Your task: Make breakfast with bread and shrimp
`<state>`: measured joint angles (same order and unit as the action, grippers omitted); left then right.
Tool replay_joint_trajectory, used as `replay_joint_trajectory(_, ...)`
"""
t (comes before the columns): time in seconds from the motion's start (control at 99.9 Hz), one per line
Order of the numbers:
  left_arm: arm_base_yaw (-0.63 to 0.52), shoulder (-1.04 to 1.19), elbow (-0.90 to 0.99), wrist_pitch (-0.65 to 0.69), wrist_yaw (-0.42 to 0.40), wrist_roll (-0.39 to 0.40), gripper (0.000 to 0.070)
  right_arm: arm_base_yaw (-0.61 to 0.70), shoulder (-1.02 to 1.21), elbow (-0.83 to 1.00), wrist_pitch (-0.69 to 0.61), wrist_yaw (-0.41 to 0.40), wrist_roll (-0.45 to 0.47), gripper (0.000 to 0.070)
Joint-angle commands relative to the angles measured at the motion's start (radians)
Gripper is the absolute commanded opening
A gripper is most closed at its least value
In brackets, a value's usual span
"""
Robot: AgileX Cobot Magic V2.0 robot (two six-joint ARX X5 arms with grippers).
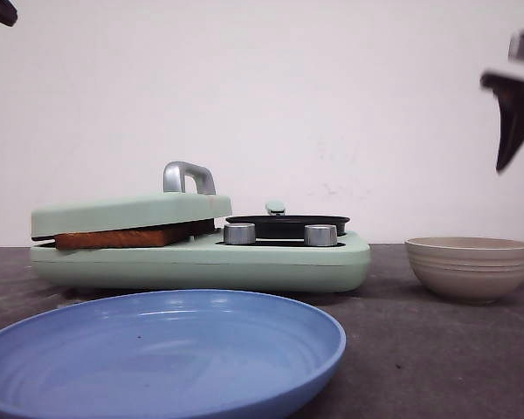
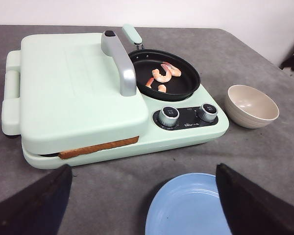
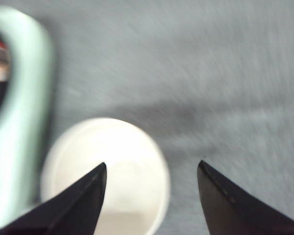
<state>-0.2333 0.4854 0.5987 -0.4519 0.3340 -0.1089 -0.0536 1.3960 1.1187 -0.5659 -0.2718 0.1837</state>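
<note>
Your right tool (image 3: 152,196), spread wide and empty over the beige bowl (image 3: 105,176), could knock it; shrimp (image 2: 162,76) sit in the pan (image 2: 186,85).

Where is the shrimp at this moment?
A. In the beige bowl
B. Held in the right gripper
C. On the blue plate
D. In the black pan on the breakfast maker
D. The left wrist view shows the shrimp lying in the black pan; the beige bowl holds nothing.
</note>
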Motion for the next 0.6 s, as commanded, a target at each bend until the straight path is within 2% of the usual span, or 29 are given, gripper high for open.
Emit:
replay_joint_trajectory(0.0, -0.002, 0.005, 0.000, 0.011, -0.004, -0.016, 0.0498, 0.002, -0.036, 0.015, 0.005, -0.024, -0.039, 0.0357)
replay_joint_trajectory(0.1, -0.002, 0.004, 0.000, 0.011, 0.000, -0.028, 0.0498, 0.011, -0.111, 0.015, 0.004, -0.078, -0.039, 0.0287)
replay_joint_trajectory(0.33, -0.003, 0.003, 0.001, 0.013, 0.006, -0.072, 0.0498, 0.084, -0.270, 0.015, 0.004, -0.208, -0.052, 0.0015)
replay_joint_trajectory(0.39, -0.002, 0.003, 0.001, 0.013, 0.006, -0.086, 0.0493, 0.122, -0.304, 0.015, 0.000, -0.233, -0.062, 0.0004)
replay_joint_trajectory(0.47, -0.003, 0.003, 0.001, 0.015, 0.007, -0.097, 0.0411, 0.185, -0.348, 0.015, -0.009, -0.252, -0.084, 0.0004)
replay_joint_trajectory(0.59, -0.003, -0.003, 0.001, 0.025, 0.008, -0.117, 0.0206, 0.284, -0.410, 0.014, -0.021, -0.251, -0.126, 0.0004)
